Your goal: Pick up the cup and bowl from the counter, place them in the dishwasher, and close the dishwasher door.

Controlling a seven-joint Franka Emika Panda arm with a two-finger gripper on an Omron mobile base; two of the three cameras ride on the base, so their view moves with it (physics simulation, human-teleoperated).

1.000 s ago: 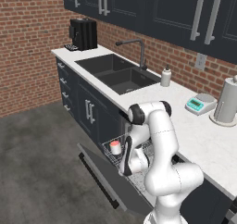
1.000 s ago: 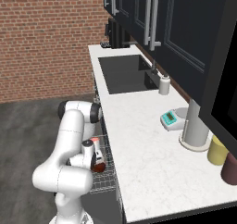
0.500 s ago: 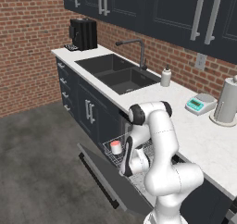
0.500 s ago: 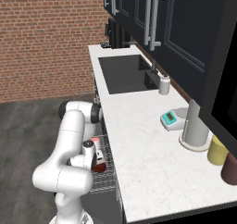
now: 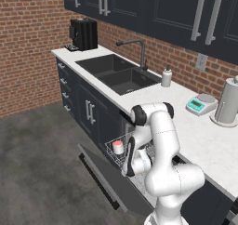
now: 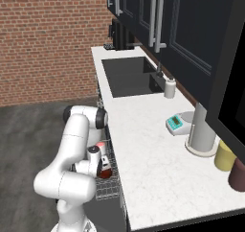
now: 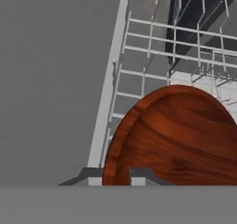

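The dark reddish-brown bowl (image 7: 180, 135) hangs just above the silver wire rack (image 7: 139, 65) of the dishwasher, and my gripper (image 7: 113, 174) is shut on its rim, one finger on each side. From the right base view the bowl (image 6: 105, 171) sits at my gripper (image 6: 100, 168), low over the rack (image 6: 107, 190). The white-grey cup (image 5: 118, 147) with its pink inside stands upright in the rack (image 5: 109, 150), just beyond the bowl; it is the cup (image 6: 101, 145) next to my arm. The dishwasher door (image 5: 109, 180) lies dropped open. My gripper (image 5: 127, 171) points down, in front of the counter (image 5: 204, 140).
On the counter (image 6: 143, 145) stand a soap bottle (image 6: 169, 88), a teal scale (image 6: 175, 124), a paper-towel holder (image 6: 201, 133) and yellow (image 6: 224, 155) and maroon (image 6: 238, 174) jars. The sink (image 5: 118, 73) and a coffee machine (image 5: 83, 34) lie to the left.
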